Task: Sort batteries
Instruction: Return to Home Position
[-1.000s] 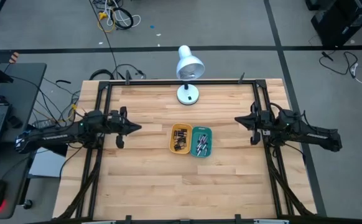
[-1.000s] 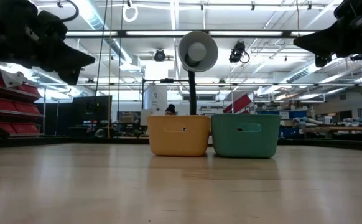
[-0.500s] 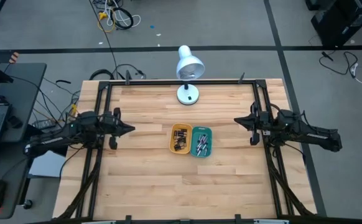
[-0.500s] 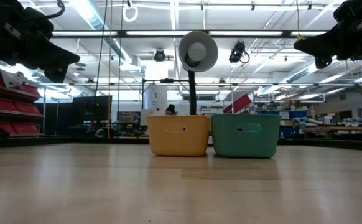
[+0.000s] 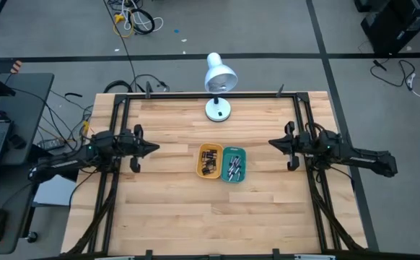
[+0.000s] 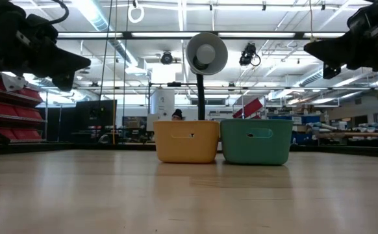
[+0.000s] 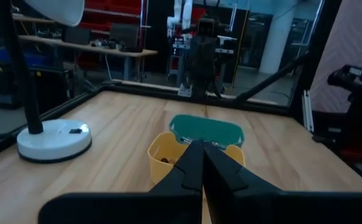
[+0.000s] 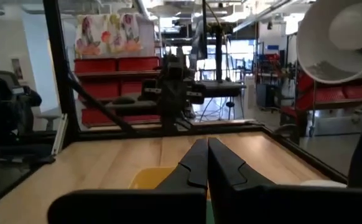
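Observation:
A yellow tray [image 5: 210, 161] and a teal tray [image 5: 234, 164] stand side by side at the table's middle. Dark batteries [image 5: 210, 167] lie in the yellow one and silvery batteries [image 5: 233, 168] in the teal one. My left gripper [image 5: 156, 149] hovers shut to the left of the trays, well above the table, pointing at them. My right gripper [image 5: 270, 143] hovers shut to their right, also pointing inward. The left wrist view shows both trays [image 7: 162, 152] beyond my shut fingers [image 7: 201, 146]. In the low view both grippers [image 6: 88, 63] [image 6: 306, 45] hang high above the trays [image 6: 187, 141].
A white desk lamp [image 5: 219, 76] stands with its base [image 5: 218, 110] near the table's far edge, behind the trays. A black frame [image 5: 296, 115] runs along the table's sides. Bare wood [image 5: 210, 217] lies between the trays and the near edge.
My left gripper drew back toward the table's left edge, then came a little way back toward the trays. My right gripper edged toward the trays and sank slightly. Both stayed shut. The trays and batteries did not move.

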Tool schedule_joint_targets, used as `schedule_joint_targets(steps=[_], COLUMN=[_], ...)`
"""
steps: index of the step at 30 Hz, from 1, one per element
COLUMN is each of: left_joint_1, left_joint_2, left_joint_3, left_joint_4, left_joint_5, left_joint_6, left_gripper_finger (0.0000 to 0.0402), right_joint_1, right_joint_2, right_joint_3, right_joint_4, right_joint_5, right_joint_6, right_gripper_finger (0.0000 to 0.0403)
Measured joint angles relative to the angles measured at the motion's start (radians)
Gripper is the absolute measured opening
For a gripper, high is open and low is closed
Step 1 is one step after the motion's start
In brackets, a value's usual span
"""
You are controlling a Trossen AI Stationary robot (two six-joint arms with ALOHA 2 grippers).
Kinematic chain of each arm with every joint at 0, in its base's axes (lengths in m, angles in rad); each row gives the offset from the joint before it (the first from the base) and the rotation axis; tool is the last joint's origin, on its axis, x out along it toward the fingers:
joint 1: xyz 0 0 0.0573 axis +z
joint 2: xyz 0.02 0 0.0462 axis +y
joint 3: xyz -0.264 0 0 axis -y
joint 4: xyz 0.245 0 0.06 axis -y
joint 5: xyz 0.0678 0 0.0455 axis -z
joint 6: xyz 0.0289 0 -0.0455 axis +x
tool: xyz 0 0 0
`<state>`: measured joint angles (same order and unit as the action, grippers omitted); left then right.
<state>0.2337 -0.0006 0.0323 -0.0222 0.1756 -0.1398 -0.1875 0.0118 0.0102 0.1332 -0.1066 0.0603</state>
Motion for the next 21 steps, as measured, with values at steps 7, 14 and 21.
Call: schedule_joint_targets(steps=[7,14,21], left_joint_1=[0.0,0.0,0.0], left_joint_2=[0.0,0.0,0.0], left_joint_3=[-0.002,0.033,0.076], left_joint_4=[0.004,-0.033,-0.164], left_joint_5=[0.004,0.037,0.039], left_joint_6=[0.043,-0.001,0.027], left_gripper_finger=[0.001,0.001,0.001], right_joint_1=[-0.014,-0.027,-0.045], right_joint_2=[-0.001,-0.004,-0.006], right_joint_3=[-0.004,-0.004,-0.004], right_joint_4=[-0.06,-0.05,-0.056], right_joint_5=[-0.009,-0.082,-0.082], right_joint_6=[-0.016,0.007,-0.004], right_gripper_finger=[0.0,0.0,0.0])
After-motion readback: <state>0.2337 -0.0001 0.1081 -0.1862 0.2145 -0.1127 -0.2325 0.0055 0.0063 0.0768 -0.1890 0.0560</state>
